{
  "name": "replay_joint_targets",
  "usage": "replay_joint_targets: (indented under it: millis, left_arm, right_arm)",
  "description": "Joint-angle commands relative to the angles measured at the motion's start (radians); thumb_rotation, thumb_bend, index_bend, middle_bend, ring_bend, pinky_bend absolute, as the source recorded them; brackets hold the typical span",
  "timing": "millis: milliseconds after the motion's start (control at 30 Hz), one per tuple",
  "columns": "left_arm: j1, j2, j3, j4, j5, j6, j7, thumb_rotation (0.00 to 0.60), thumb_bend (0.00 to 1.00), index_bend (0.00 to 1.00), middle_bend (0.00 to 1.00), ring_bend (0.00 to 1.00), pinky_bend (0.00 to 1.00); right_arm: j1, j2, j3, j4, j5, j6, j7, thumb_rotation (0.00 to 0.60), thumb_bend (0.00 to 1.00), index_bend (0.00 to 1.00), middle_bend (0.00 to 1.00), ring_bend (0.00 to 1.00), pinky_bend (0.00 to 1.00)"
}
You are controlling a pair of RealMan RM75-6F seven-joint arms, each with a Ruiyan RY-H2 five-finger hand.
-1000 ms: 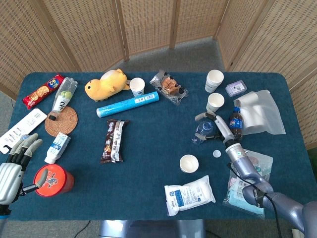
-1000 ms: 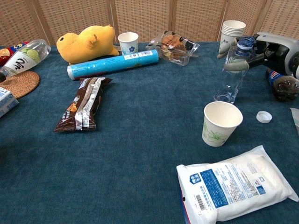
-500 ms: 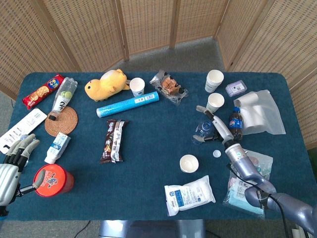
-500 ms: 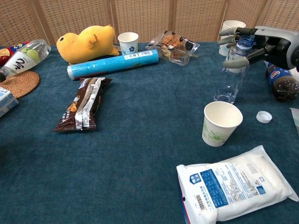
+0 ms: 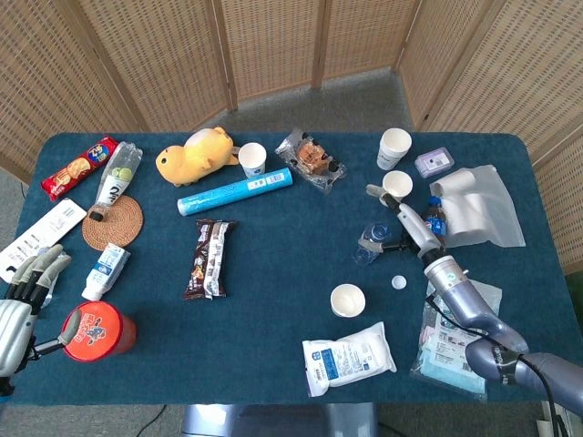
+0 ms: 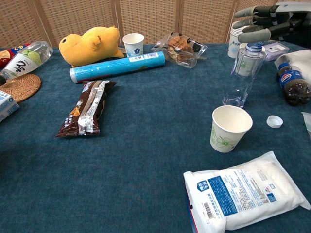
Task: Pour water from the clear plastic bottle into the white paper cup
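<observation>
The clear plastic bottle (image 6: 242, 75) (image 5: 372, 240) stands upright and uncapped on the blue table, nothing holding it. Just in front of it stands the white paper cup (image 6: 229, 127) (image 5: 347, 299), upright with its mouth open. My right hand (image 6: 262, 22) (image 5: 405, 219) hovers above and behind the bottle's neck with its fingers apart and nothing in them. The bottle's white cap (image 6: 274, 121) (image 5: 398, 283) lies to the right of the cup. My left hand (image 5: 20, 305) rests open at the table's near left corner, its thumb beside a red can (image 5: 96, 330).
A cola bottle (image 6: 291, 85) lies right of the clear bottle, with a stack of paper cups (image 6: 234, 41) behind. A white pouch (image 6: 245, 191) lies in front of the cup. Further left lie a blue tube (image 6: 116, 66), a chocolate pack (image 6: 87, 108) and a yellow plush (image 6: 90, 43).
My right hand has let go of the clear bottle, opened, and risen up and back from it. The bottle stays upright. The left hand has barely shifted.
</observation>
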Motion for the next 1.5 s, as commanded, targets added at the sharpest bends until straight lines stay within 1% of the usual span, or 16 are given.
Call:
replay_joint_targets:
  millis: [33,67,133,200,333,400,500,667,800,1033,1200,1367,1500]
  left_arm:
    - [-0.001,0.000,-0.001,0.002,-0.002,-0.002,-0.001,0.230,0.46,0.07,0.05,0.00,0.00]
    - [-0.001,0.000,-0.001,0.003,-0.002,-0.002,-0.002,0.230,0.46,0.07,0.05,0.00,0.00]
    - [0.000,0.000,0.000,0.004,-0.003,-0.002,-0.005,0.228,0.46,0.07,0.05,0.00,0.00]
    - [0.002,0.000,0.002,0.006,-0.003,0.002,-0.009,0.229,0.46,0.07,0.05,0.00,0.00]
    - [0.008,0.001,0.005,0.013,-0.006,0.006,-0.017,0.230,0.46,0.07,0.05,0.00,0.00]
    - [0.011,0.002,0.007,0.017,-0.005,0.010,-0.021,0.229,0.46,0.07,0.05,0.00,0.00]
    - [0.016,0.004,0.010,0.022,-0.005,0.014,-0.027,0.231,0.46,0.07,0.05,0.00,0.00]
    - [0.024,0.004,0.018,0.035,-0.010,0.015,-0.041,0.232,0.46,0.07,0.05,0.00,0.00]
    - [0.030,0.002,0.027,0.046,-0.025,0.002,-0.053,0.228,0.46,0.07,0.05,0.00,0.00]
    - [0.051,-0.006,0.036,0.067,-0.057,0.003,-0.078,0.227,0.46,0.07,0.05,0.00,0.00]
    - [0.063,-0.005,0.044,0.065,-0.076,-0.006,-0.066,0.227,0.46,0.07,0.05,0.00,0.00]
    - [0.075,-0.014,0.040,0.075,-0.104,-0.008,-0.029,0.231,0.46,0.07,0.05,0.00,0.00]
    - [0.084,-0.022,0.039,0.085,-0.124,-0.012,-0.019,0.227,0.46,0.07,0.05,0.00,0.00]
  right_arm:
    - [-0.008,0.030,0.023,-0.028,0.031,0.007,-0.007,0.488,0.21,0.01,0.03,0.00,0.00]
    - [-0.014,0.040,0.030,-0.037,0.042,0.016,-0.016,0.505,0.21,0.02,0.03,0.00,0.00]
    - [-0.026,0.051,0.039,-0.047,0.059,0.036,-0.031,0.565,0.19,0.07,0.04,0.00,0.00]
    - [-0.043,0.060,0.048,-0.058,0.078,0.061,-0.040,0.600,0.19,0.13,0.05,0.00,0.00]
    - [-0.077,0.076,0.050,-0.058,0.091,0.107,-0.065,0.600,0.21,0.20,0.07,0.00,0.00]
    - [-0.100,0.077,0.046,-0.056,0.093,0.145,-0.092,0.600,0.23,0.24,0.09,0.00,0.00]
    - [-0.131,0.077,0.037,-0.049,0.096,0.203,-0.155,0.600,0.26,0.27,0.11,0.00,0.00]
    - [-0.186,0.088,0.004,-0.052,0.102,0.289,-0.314,0.600,0.28,0.28,0.11,0.00,0.00]
    - [-0.228,0.115,-0.026,-0.068,0.096,0.323,-0.390,0.600,0.28,0.29,0.11,0.00,0.00]
    - [-0.314,0.136,-0.077,-0.049,0.076,0.423,-0.520,0.600,0.28,0.31,0.11,0.00,0.00]
    - [-0.370,0.128,-0.115,-0.019,0.044,0.523,-0.695,0.600,0.28,0.32,0.11,0.00,0.00]
    - [-0.417,0.146,-0.134,-0.055,0.047,0.559,-0.764,0.600,0.28,0.33,0.11,0.00,0.00]
    - [-0.450,0.166,-0.143,-0.083,0.055,0.569,-0.771,0.600,0.28,0.34,0.11,0.00,0.00]
